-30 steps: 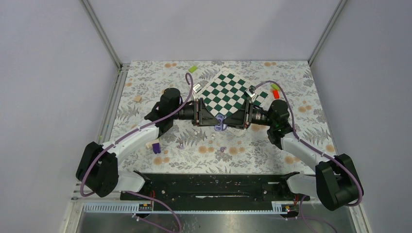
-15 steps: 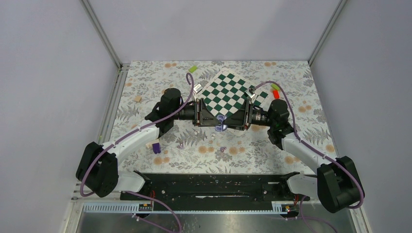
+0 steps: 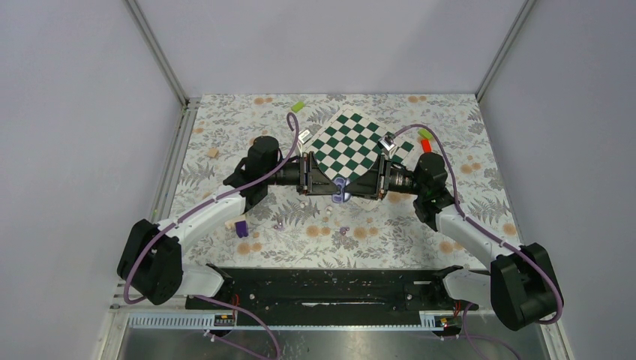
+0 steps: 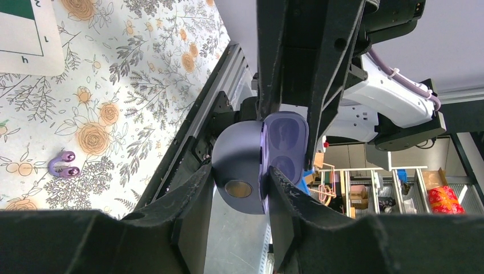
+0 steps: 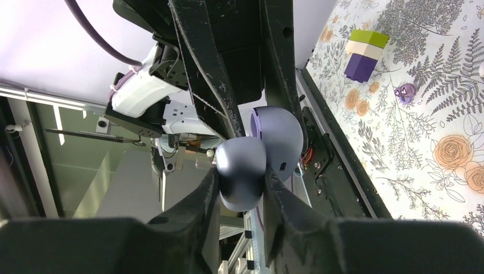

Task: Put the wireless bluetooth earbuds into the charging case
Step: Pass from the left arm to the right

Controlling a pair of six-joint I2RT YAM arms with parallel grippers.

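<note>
The case was held in the air between the 2 arms, opened into 2 hinged halves. The left pincer was clamped on the darker rounded half. The right pincer was clamped on the other half, so neither pincer was free. In the left wrist view the pale inner face of the right pincer's half was shown with 2 hollows, one above the other. The long axis was thus laid across the fingers' reach and not along it. No bud was seen in either hollow.

The coming move was judged to turn on 1 relation: the earbuds were not at the case but down on the surface, toward the near edge from both pincers. They were taken, with some doubt since they showed so small, to be the 2 purplish bits lying there. 1 lay almost straight below the meeting pincers, no nearer 1 arm than the other. The other lay further left, near the purple block, on the left arm's side. A pincer would have to be freed from the case before either could be fetched.

Counted: 1 case in 2 halves, 2 hollows, 2 pincers, 2 purplish bits, several blocks, 1 chessboard.
</note>
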